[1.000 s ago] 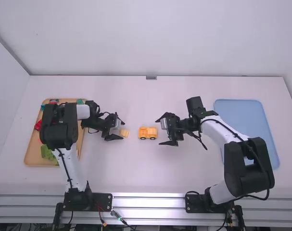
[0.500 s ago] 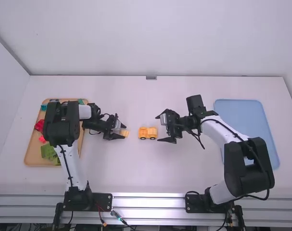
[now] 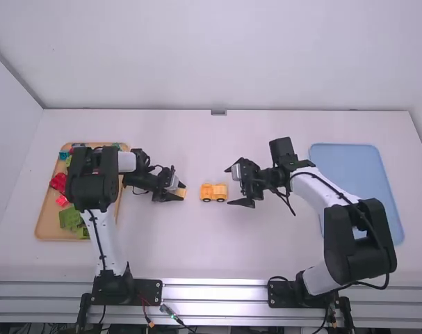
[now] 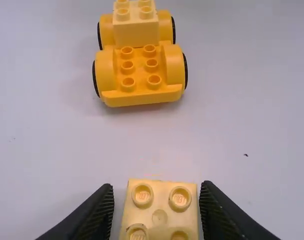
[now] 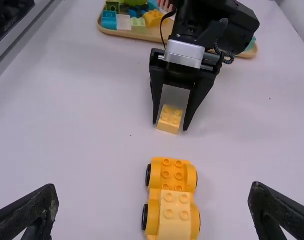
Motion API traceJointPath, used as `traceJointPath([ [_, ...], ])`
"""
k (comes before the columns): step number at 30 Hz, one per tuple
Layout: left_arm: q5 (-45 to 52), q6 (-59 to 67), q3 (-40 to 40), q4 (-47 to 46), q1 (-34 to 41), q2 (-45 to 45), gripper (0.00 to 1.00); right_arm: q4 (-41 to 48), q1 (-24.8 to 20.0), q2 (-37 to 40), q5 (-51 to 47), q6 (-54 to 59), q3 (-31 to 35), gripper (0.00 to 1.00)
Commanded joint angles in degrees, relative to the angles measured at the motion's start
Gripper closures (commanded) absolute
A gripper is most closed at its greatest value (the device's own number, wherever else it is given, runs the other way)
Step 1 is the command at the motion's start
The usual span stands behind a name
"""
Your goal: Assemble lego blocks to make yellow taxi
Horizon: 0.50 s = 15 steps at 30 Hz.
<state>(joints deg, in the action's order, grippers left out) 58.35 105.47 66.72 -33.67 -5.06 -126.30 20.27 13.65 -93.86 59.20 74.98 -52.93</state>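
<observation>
The left gripper (image 3: 184, 192) is low over the table around a small pale yellow block (image 3: 181, 193). In the left wrist view the narrowed gripper (image 4: 157, 185) has a finger on each side of the block (image 4: 160, 216), with a slim gap visible beside it. To the right stands an orange-yellow wheeled car base (image 3: 214, 193); a pale yellow block (image 4: 135, 27) sits on its end farther from the left gripper. The right gripper (image 3: 228, 186) is just right of the car. Its fingers stand wide apart in the right wrist view, the gripper (image 5: 153, 186) holding nothing.
At the left, partly under the left arm, lies a wooden tray (image 3: 47, 226) with red, green, blue and other blocks. A blue tray (image 3: 374, 181) lies at the right, partly behind the right arm.
The left gripper has shifted slightly right over the block and its fingers have drawn closer together. The right gripper turned a little at first, then kept still. The car has not moved.
</observation>
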Motion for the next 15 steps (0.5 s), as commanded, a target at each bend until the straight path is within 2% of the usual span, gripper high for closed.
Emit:
traceJointPath([
  [1, -1.0, -2.3, 0.1, 0.5, 0.1, -0.6, 0.52, 0.3, -0.2, -0.5, 0.3, -0.2, -0.7, 0.01],
  [6, -1.1, -3.6, 0.2, 1.5, -0.7, -0.6, 0.51, 0.7, -0.1, -0.5, 0.3, 0.3, -0.7, 0.01],
  [15, -0.7, -3.6, 0.2, 1.2, -1.2, -0.6, 0.57, 0.5, -0.2, -0.5, 0.3, 0.3, -0.7, 0.01],
])
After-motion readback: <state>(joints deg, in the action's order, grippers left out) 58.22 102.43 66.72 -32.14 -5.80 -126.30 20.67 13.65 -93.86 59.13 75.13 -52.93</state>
